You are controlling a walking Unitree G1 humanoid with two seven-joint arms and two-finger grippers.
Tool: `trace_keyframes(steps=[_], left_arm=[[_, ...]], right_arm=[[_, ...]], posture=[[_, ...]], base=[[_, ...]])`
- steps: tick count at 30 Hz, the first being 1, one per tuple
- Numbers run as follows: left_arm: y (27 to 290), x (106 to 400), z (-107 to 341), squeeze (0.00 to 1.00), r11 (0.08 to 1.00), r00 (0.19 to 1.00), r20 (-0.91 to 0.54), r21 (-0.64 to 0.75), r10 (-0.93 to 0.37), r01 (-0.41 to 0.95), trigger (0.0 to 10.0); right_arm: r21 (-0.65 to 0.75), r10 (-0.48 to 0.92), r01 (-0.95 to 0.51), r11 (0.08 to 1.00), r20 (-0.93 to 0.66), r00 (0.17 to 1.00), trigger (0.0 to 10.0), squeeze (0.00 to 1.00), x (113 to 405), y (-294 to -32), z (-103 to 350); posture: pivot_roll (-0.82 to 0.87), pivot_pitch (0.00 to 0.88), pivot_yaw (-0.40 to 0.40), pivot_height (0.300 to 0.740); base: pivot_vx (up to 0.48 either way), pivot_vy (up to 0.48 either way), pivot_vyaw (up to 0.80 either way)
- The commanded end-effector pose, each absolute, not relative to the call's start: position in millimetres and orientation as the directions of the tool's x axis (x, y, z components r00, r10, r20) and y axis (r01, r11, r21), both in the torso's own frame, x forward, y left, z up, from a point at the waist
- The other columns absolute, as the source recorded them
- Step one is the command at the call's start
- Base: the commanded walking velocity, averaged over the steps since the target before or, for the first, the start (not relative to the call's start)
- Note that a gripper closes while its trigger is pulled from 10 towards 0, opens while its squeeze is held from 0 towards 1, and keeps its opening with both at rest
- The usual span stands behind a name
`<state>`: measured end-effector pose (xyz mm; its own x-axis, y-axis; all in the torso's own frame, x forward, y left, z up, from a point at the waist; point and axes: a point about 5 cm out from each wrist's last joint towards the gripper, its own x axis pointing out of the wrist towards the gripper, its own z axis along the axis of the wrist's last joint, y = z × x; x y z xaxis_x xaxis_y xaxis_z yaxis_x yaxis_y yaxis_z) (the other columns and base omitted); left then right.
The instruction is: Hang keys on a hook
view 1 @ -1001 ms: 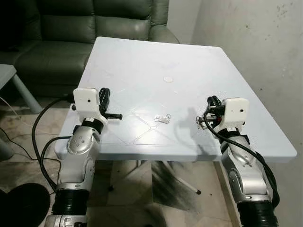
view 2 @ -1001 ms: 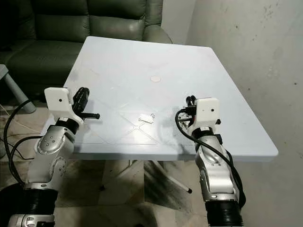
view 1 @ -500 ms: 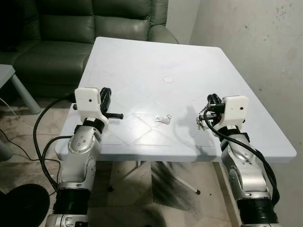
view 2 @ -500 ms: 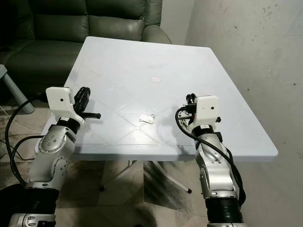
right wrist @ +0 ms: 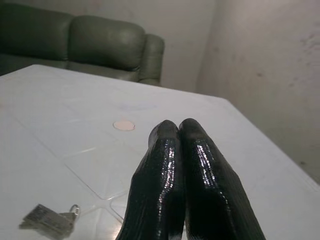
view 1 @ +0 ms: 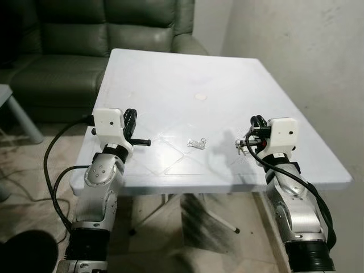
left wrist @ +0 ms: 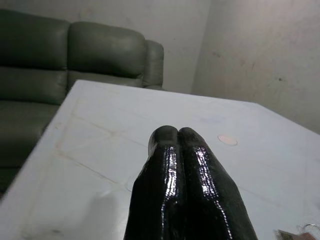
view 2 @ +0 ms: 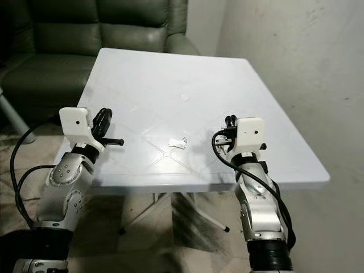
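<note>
A small set of keys (view 1: 197, 143) with a silver ring lies on the white table (view 1: 182, 79), near its front edge and about midway between my two arms. The keys (right wrist: 50, 217) lie flat between the two grippers. My left gripper (view 1: 147, 141) is shut, held just above the table's front left part, its fingers (left wrist: 172, 165) pressed together with nothing between them. My right gripper (view 1: 241, 145) is also shut and empty, hovering over the front right part, its fingers (right wrist: 175, 155) touching each other. Each gripper is well over a hand's width from the keys.
A dark green sofa (view 1: 102, 28) stands behind the table. A bare grey wall (view 1: 307, 57) runs along the right side. A round mark (view 1: 199, 97) sits at the table's centre. A grey side table (view 1: 11, 108) stands at the left. Tiled floor (view 1: 34, 187) lies below.
The whole picture has shifted slightly, so the camera moved. Both arms hold nearly the same pose, the keys lie where they were, and both grippers stay shut.
</note>
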<state>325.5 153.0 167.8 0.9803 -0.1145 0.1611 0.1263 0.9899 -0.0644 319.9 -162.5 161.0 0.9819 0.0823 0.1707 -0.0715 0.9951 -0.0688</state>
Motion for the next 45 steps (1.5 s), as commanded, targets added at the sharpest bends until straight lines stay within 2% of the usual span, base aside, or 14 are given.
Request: trace_keyframes(steps=[1, 16, 45], left_arm=[[148.3, 325.1, 170.2, 0.00, 0.989, 0.978, 0.165, -0.062, -0.125, 0.137, 10.0], [142.8, 326.3, 172.2, 0.00, 0.984, 0.972, 0.179, -0.058, -0.153, 0.165, 10.0], [142.7, 323.8, 170.9, 0.00, 0.982, 0.970, 0.176, -0.057, -0.165, 0.177, 10.0]], right_arm=[[-0.074, 0.063, -0.051, 0.996, 0.175, 0.983, 10.0, 0.00, 319.1, -169.0, 162.9], [-0.088, 0.078, -0.063, 0.994, 0.180, 0.981, 10.0, 0.00, 320.1, -169.7, 164.0], [-0.094, 0.083, -0.068, 0.993, 0.176, 0.981, 10.0, 0.00, 319.0, -170.9, 163.5]], posture=[[0.01, 0.040, -0.062, 0.740], [0.00, 0.000, -0.065, 0.740], [0.01, 0.001, -0.071, 0.740]], base=[[0.000, 0.000, -0.77], [0.000, 0.000, -0.77], [0.000, 0.000, -0.76]])
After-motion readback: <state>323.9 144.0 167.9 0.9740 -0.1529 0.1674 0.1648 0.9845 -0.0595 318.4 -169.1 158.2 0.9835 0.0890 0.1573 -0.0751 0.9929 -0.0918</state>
